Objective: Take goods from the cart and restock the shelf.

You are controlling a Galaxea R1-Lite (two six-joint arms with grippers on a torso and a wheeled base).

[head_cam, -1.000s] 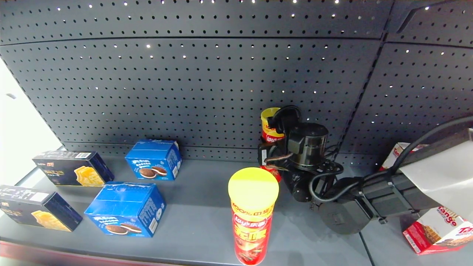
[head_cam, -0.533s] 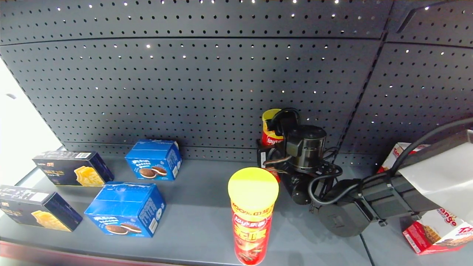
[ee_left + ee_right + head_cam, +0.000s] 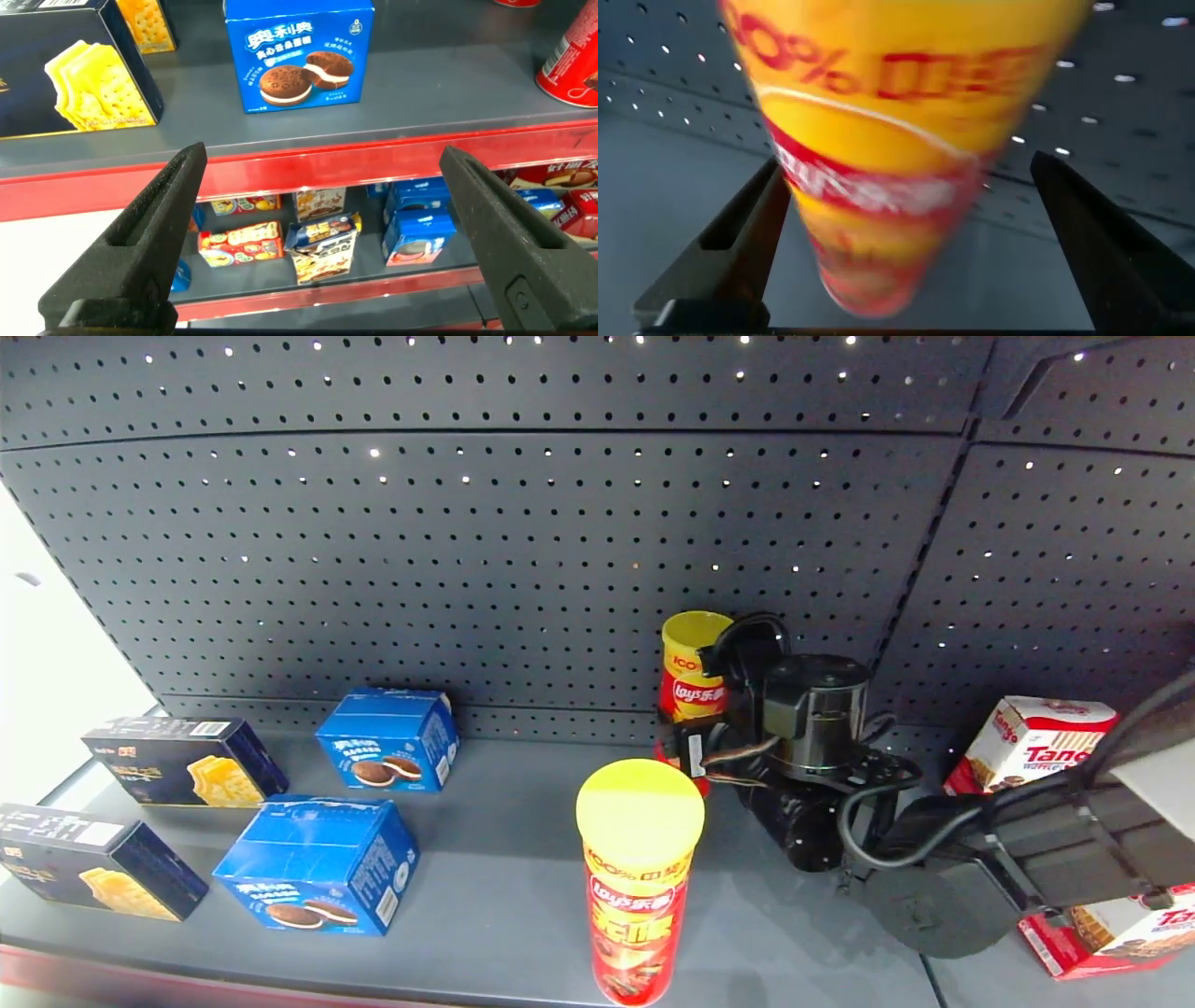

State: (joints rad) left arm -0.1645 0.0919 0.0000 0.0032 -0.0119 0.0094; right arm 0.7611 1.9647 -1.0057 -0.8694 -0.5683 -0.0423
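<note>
As the head view has it, a chip can (image 3: 693, 663) stands upright at the back of the shelf (image 3: 504, 859), at the right jaws; a second can (image 3: 640, 877) stands nearer the front. From the left wrist, the left jaws hang wide and empty, a blue cookie box (image 3: 299, 51) beyond them. From the right wrist, the chip can sits between the right jaws, spread wide with a gap beside it: likely placed and released. More restocking probably remains.
</note>
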